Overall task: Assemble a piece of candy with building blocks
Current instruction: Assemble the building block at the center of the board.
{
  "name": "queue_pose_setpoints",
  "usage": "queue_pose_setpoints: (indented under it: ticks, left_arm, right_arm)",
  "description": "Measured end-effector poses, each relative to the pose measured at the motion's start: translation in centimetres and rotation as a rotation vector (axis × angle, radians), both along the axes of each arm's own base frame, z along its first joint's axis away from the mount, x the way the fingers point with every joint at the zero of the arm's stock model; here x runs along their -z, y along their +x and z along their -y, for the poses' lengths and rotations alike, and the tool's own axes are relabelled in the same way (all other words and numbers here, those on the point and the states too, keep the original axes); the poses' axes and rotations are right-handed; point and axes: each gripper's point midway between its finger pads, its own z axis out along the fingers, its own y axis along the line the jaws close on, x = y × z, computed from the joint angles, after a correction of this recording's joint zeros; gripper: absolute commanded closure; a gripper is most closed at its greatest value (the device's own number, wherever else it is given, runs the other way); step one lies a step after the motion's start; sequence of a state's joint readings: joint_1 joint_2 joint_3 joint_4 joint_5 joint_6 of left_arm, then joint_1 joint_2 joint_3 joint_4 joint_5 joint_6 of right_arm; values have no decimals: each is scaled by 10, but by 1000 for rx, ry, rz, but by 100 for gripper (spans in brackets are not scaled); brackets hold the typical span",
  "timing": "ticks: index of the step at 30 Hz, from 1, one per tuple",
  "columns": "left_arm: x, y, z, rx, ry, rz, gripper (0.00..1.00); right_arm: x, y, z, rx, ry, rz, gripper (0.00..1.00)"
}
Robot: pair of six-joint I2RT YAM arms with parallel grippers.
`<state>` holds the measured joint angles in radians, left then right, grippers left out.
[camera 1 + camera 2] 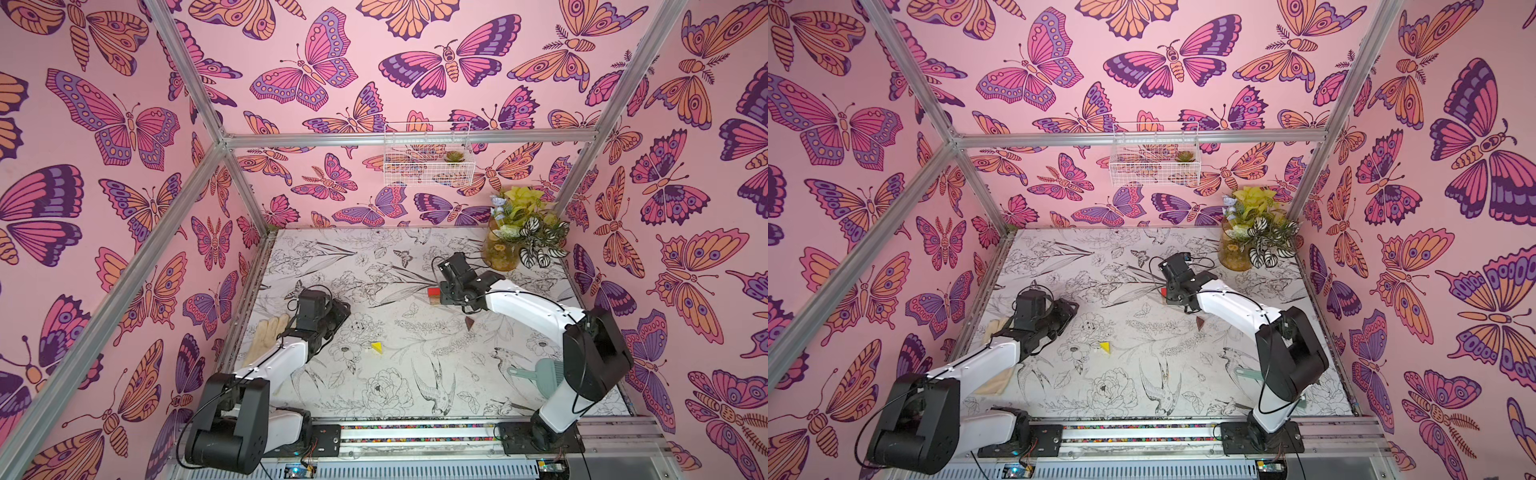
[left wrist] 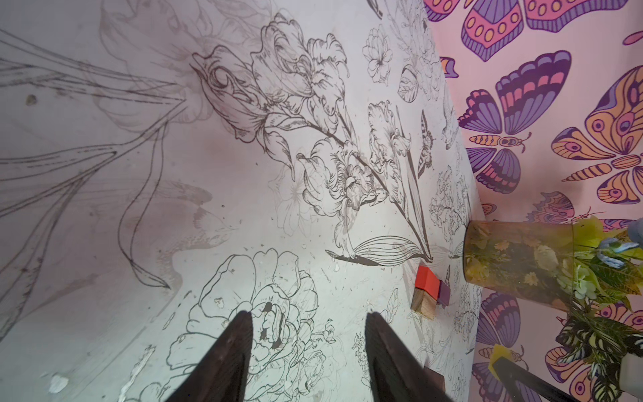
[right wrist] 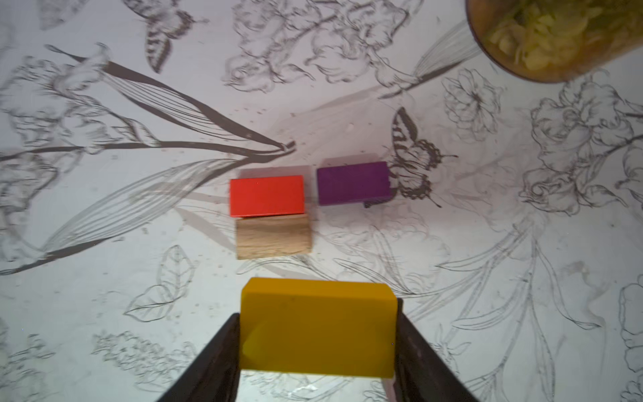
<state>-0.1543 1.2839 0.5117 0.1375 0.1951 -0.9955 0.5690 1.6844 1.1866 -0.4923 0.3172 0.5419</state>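
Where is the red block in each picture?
Top view: red block right of centre, below-left of the vase.
Top view: only a sliver shows, again below-left of the vase.
Left wrist: small, near the vase.
Right wrist: centre, beside the plain-wood block, beyond the yellow block.
Shared landmark: the amber vase.

A vase (image 1: 500, 253) stands in the back right corner of the table (image 1: 374, 257). Three blocks (image 3: 266, 195) lie just in front of it, to its left: two touch, and the third sits just beside them. A fourth block (image 3: 318, 334) is between the fingers of the right gripper (image 3: 318, 309), near them. One triangle block (image 1: 469, 322) lies in front of those, and a second triangle block (image 1: 377, 347) lies further left. A glove (image 1: 270, 328) lies at the left edge.
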Motion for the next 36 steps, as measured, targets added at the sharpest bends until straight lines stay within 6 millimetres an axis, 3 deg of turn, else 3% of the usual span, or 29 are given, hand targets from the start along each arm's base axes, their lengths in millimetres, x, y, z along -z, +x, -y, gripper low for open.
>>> queue_pose_setpoints:
  ticks: [5, 19, 36]
  left_arm:
    - [0, 0, 0, -2, -1, 1, 45]
    - [-9, 1, -1, -7, -7, 25, 45]
    - [-8, 0, -1, -7, -6, 21, 45]
  right_arm:
    - [31, -7, 32, 10, -24, -78, 46]
    - [76, 11, 31, -67, -39, -115, 46]
    - [77, 30, 26, -73, -28, -71, 45]
